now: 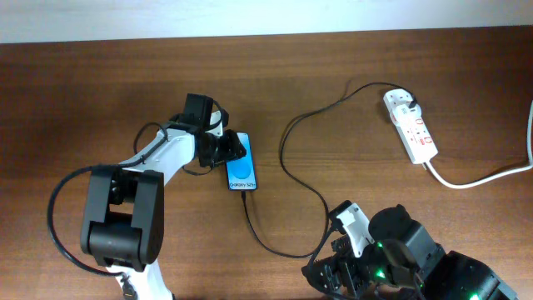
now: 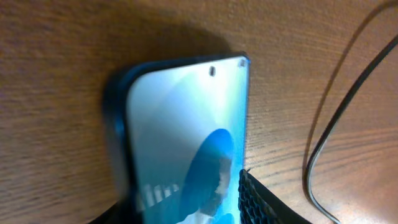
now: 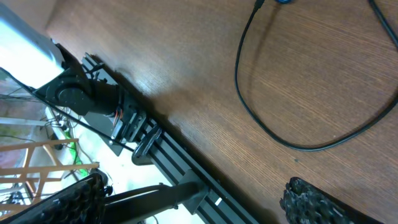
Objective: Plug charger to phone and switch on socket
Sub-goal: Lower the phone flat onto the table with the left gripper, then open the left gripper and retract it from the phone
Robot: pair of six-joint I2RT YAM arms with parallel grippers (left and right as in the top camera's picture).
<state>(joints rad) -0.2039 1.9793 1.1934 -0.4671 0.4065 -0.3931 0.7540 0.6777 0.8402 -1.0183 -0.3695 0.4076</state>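
Observation:
The phone (image 1: pixel 241 172) lies on the wooden table with its blue screen up. My left gripper (image 1: pixel 226 150) is partly open over its far end. In the left wrist view the phone (image 2: pixel 180 124) sits between the two fingers (image 2: pixel 186 208). The charger (image 1: pixel 287 167), a thin black cable, meets the phone's near end, loops toward the front edge and runs to a black plug (image 1: pixel 414 102) on the white socket (image 1: pixel 412 129) at the far right. My right gripper (image 1: pixel 335 254) is open and empty over the front edge (image 3: pixel 196 199), with a loop of the charger (image 3: pixel 261 124) ahead of it.
The socket's thick white cord (image 1: pixel 475 179) runs off the right edge. A black metal rail (image 3: pixel 180 165) lines the table's front edge under my right gripper. The charger also passes right of the phone in the left wrist view (image 2: pixel 323 143).

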